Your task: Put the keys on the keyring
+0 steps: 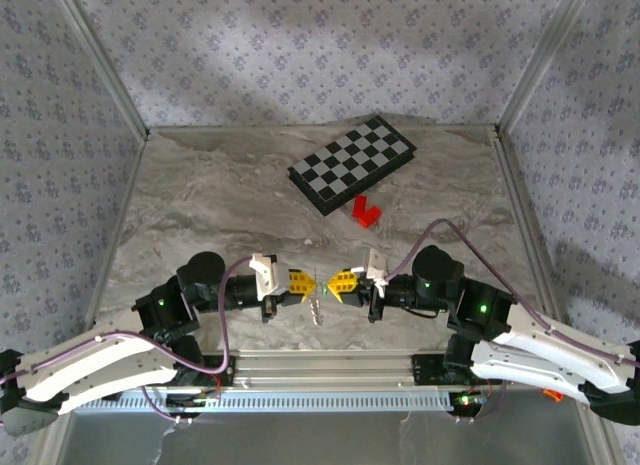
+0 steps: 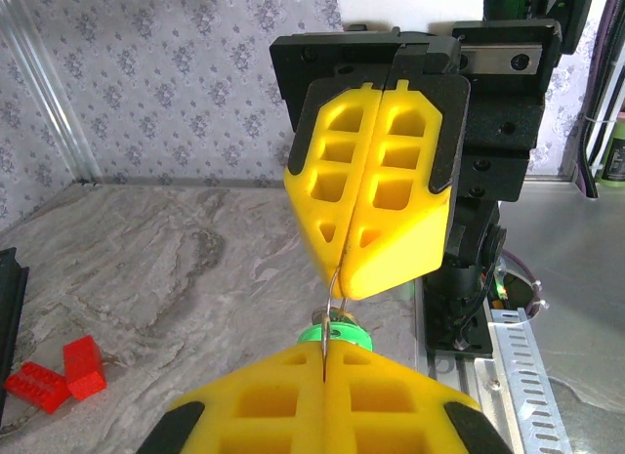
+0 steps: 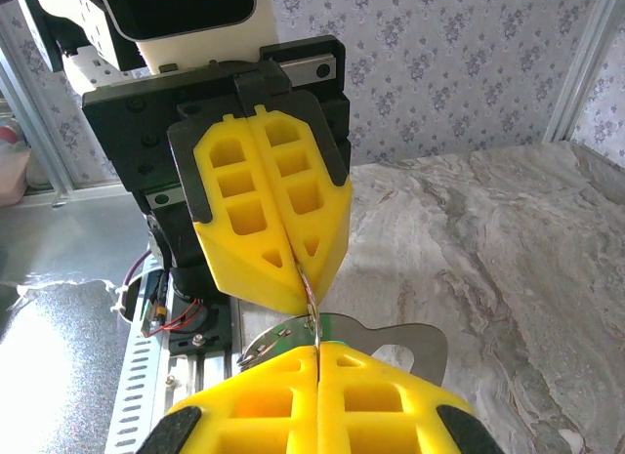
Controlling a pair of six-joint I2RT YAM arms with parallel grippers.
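- The key (image 3: 415,339), green-headed, sits between 2 facing sets of fingertips, toward 6 o'clock on the table (image 1: 200,205).
- The key's blade dangles just below.
- The left gripper (image 1: 309,284), at the key's 9 o'clock, is clamped on the keyring's thin wire.
- The right gripper (image 1: 331,284), at 3 o'clock, pinches it too.
- A checkered board (image 1: 352,162) and a red block (image 1: 366,212) lie at 1 o'clock, close together.

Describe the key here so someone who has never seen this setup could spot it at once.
On the marbled table, find the near edge, where the left gripper and right gripper meet tip to tip. The key sits at that meeting point: tiny, bright green head, flat silvery blade, unlike the thin grey keyring beside it.
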